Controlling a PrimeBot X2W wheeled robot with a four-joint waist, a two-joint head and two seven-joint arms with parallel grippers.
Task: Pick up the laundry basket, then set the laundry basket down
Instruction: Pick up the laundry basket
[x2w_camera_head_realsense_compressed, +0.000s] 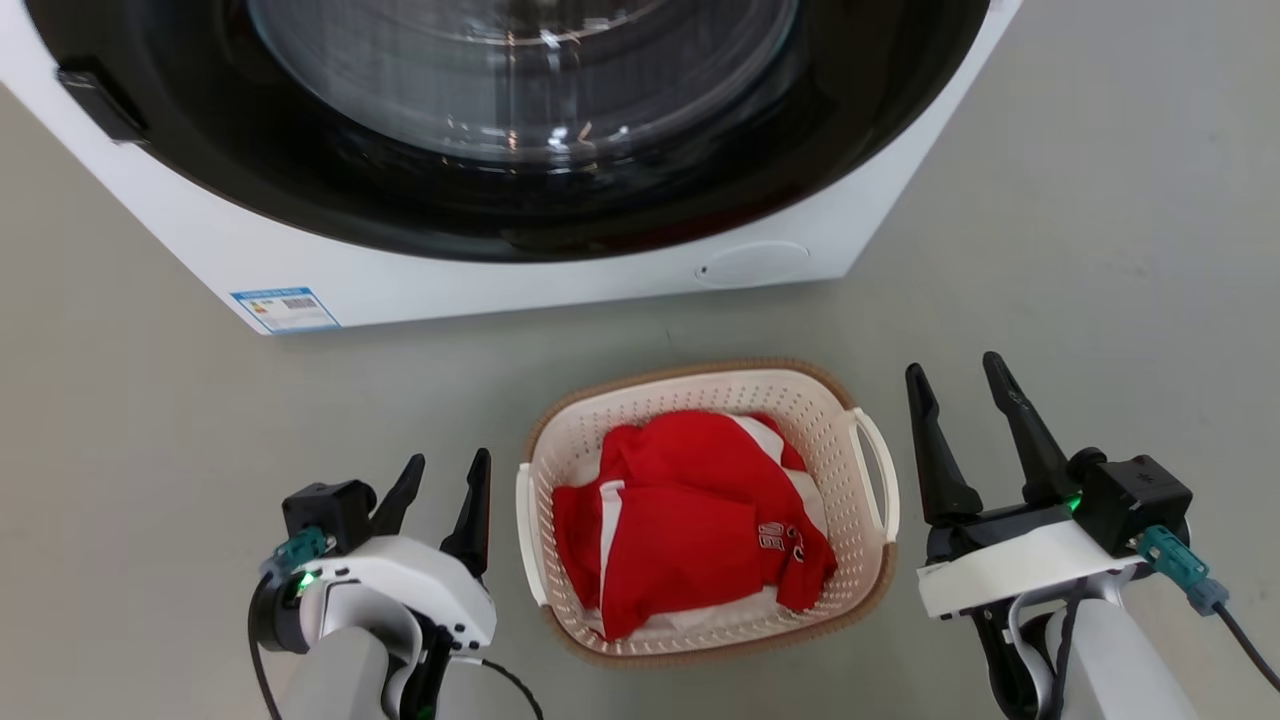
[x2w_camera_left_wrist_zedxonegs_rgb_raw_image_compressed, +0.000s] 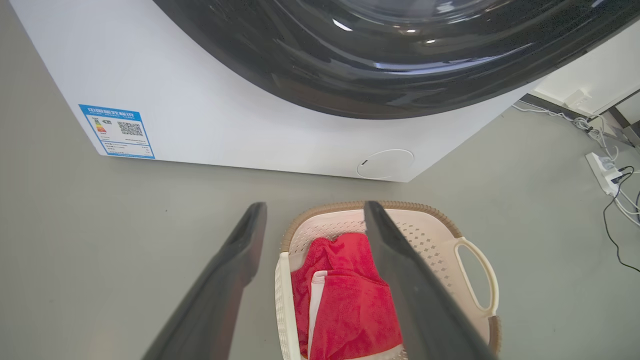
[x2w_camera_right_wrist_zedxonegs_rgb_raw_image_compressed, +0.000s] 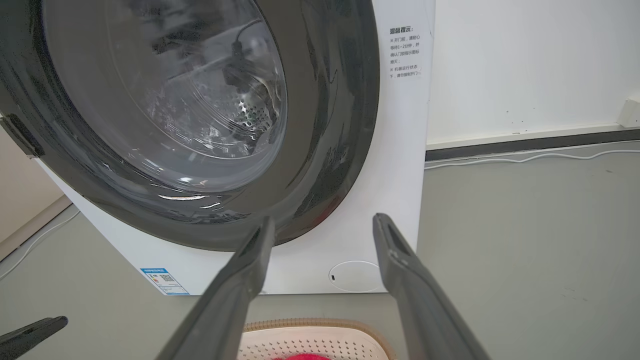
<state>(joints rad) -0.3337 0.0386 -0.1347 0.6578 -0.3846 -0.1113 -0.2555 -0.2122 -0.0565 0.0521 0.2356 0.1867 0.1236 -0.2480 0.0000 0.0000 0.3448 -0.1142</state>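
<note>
The laundry basket (x2w_camera_head_realsense_compressed: 700, 395) sat on the floor (x2w_camera_head_realsense_compressed: 150, 420), just on the near side of the washing machine (x2w_camera_head_realsense_compressed: 500, 270). It held a red garment (x2w_camera_head_realsense_compressed: 690, 520) and lay between the two arms. Its long axis seemed to run left-to-right, though that was hard to judge. The left arm (x2w_camera_head_realsense_compressed: 380, 590) hovered just beside the left handle (x2w_camera_head_realsense_compressed: 522, 530). The right arm (x2w_camera_head_realsense_compressed: 1020, 560) was beside the right handle (x2w_camera_head_realsense_compressed: 885, 470) and reached farther. Both pairs of jaws were spread wide, holding nothing.

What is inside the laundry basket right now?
The laundry basket holds a crumpled red garment with white trim. It covers most of the basket's floor, so anything lying beneath it cannot be seen.
</note>
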